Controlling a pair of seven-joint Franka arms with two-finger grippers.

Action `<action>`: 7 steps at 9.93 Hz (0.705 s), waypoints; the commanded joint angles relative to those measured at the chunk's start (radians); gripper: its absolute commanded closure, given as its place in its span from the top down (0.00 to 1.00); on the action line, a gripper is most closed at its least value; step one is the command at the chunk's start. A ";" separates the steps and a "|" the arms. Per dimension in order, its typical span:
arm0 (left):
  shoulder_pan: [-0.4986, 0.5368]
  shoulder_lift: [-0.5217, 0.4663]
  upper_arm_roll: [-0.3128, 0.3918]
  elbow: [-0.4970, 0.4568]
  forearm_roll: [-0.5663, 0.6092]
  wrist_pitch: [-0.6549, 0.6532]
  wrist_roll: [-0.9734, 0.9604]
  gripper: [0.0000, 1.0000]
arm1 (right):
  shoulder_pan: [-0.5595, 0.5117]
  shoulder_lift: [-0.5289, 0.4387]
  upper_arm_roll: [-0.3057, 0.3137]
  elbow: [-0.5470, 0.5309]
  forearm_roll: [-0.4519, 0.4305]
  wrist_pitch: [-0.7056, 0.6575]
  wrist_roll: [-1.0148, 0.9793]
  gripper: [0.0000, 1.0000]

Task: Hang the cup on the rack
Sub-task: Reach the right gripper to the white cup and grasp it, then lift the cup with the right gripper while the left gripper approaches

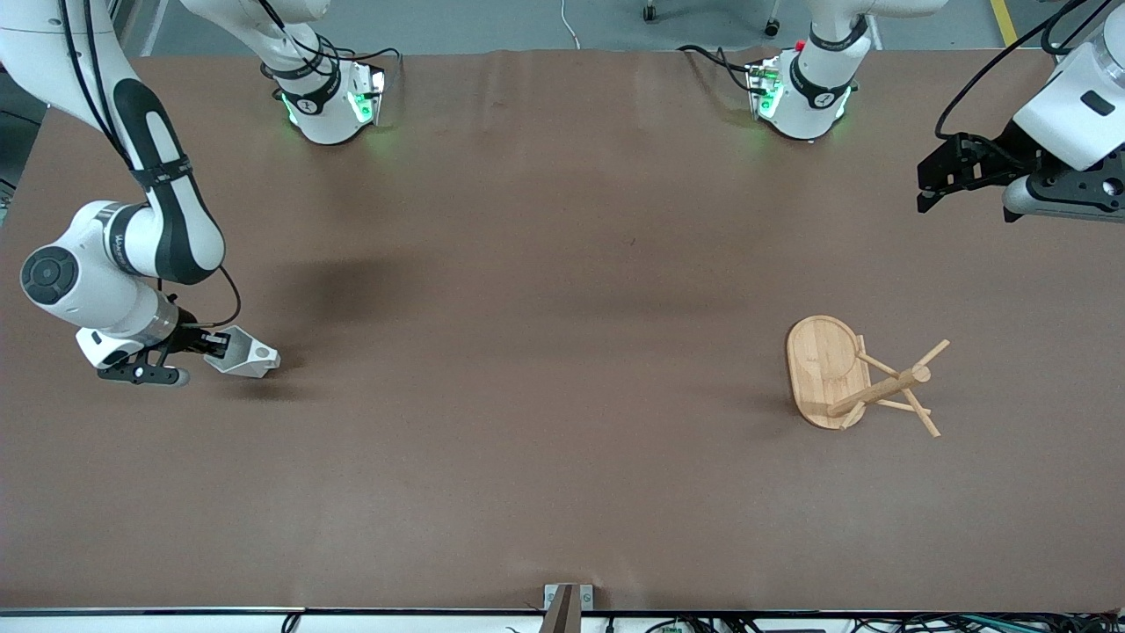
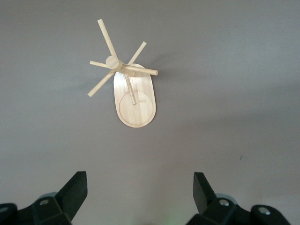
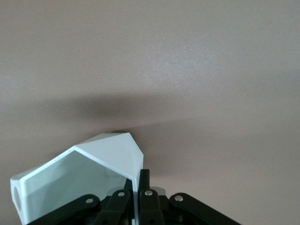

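White cup [image 1: 247, 353] pinched by low right hand [image 1: 214, 344], left hand [image 1: 933, 180] waits open

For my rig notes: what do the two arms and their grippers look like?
Both arms are glossy white with black joint bands and black cables running along them; their bases glow green. The right gripper and left gripper are black, with angular two-finger jaws and small silver rivets at the linkages.

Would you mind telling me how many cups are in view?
1. The cup lies at the right arm's end of the table, its wall pinched by the right gripper. None hangs on the rack.
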 commanded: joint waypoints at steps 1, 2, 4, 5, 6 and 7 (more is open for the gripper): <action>-0.005 0.018 0.001 -0.010 -0.006 0.005 0.016 1.00 | 0.050 -0.046 0.007 0.167 -0.004 -0.246 0.005 0.01; -0.009 0.018 -0.002 -0.010 -0.008 0.006 0.010 1.00 | 0.094 -0.058 0.007 0.262 0.011 -0.354 0.037 0.01; -0.017 0.018 -0.011 -0.008 -0.079 0.007 0.017 1.00 | 0.180 -0.086 0.007 0.335 0.194 -0.460 0.114 0.01; -0.031 0.018 -0.028 -0.008 -0.121 0.007 0.022 1.00 | 0.238 -0.090 0.006 0.334 0.282 -0.461 0.116 0.01; -0.056 0.018 -0.064 -0.008 -0.121 0.007 0.028 1.00 | 0.306 -0.086 0.006 0.331 0.374 -0.458 0.116 0.01; -0.081 0.018 -0.103 -0.008 -0.118 0.010 0.027 1.00 | 0.370 -0.084 0.006 0.319 0.475 -0.451 0.116 0.01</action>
